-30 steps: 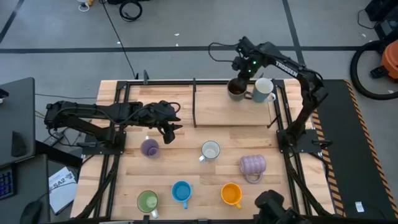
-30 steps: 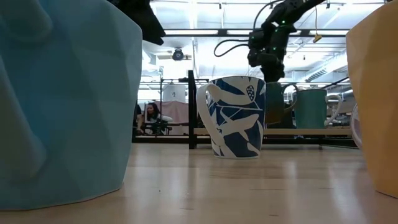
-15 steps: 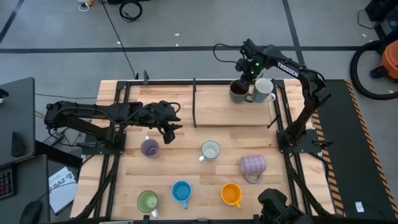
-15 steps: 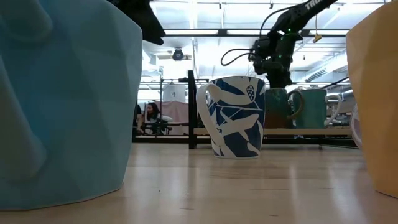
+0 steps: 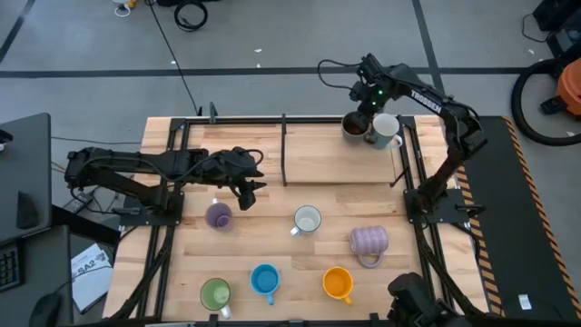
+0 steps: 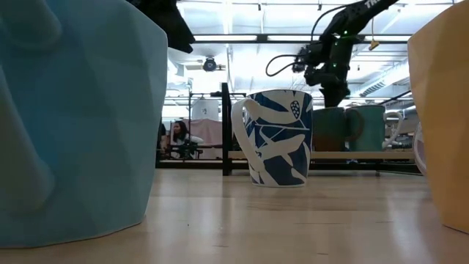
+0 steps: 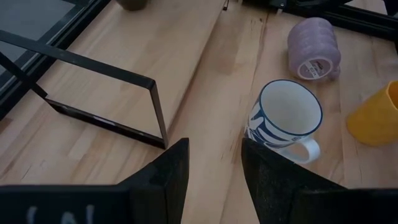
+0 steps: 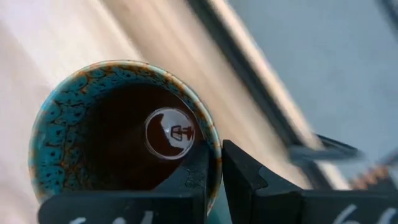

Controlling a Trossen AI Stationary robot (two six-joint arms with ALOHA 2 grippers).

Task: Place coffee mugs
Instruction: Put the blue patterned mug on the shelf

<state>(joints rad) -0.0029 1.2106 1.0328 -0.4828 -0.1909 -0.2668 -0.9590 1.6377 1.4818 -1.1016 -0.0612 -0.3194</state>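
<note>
A: Where does the dark mug (image 5: pixel 354 125) stand relative to the right gripper (image 5: pixel 370 97)?

B: It stands at the far right of the table (image 5: pixel 236 272), on the raised back board, just beside a teal mug (image 5: pixel 385 130). The right wrist view looks straight down into the dark mug's brown bowl, and the gripper's two fingers (image 8: pixel 245 180) straddle its blue-speckled rim, one inside and one outside.

A: How far apart are those fingers?

B: Nearly together, with only the thin wall of the mug between them, so they pinch the rim. Whether the mug's base rests on the board or hangs just above it cannot be told from these views.

A: And the left gripper (image 5: pixel 247 188)?

B: It hovers over the left half of the table, near the small lilac mug (image 5: pixel 218 215). Its fingers (image 7: pixel 163 180) stand partly open with a clear gap, and nothing sits between them.

A: What else lies on the table?

B: A white mug with blue leaves (image 7: pixel 285 121) stands in the middle, with the ribbed lavender mug (image 5: pixel 369 242) on its side near it. Along the near edge stand the green mug (image 5: pixel 215 294), the blue mug (image 5: pixel 264 280) and the orange mug (image 5: pixel 337 283).
</note>
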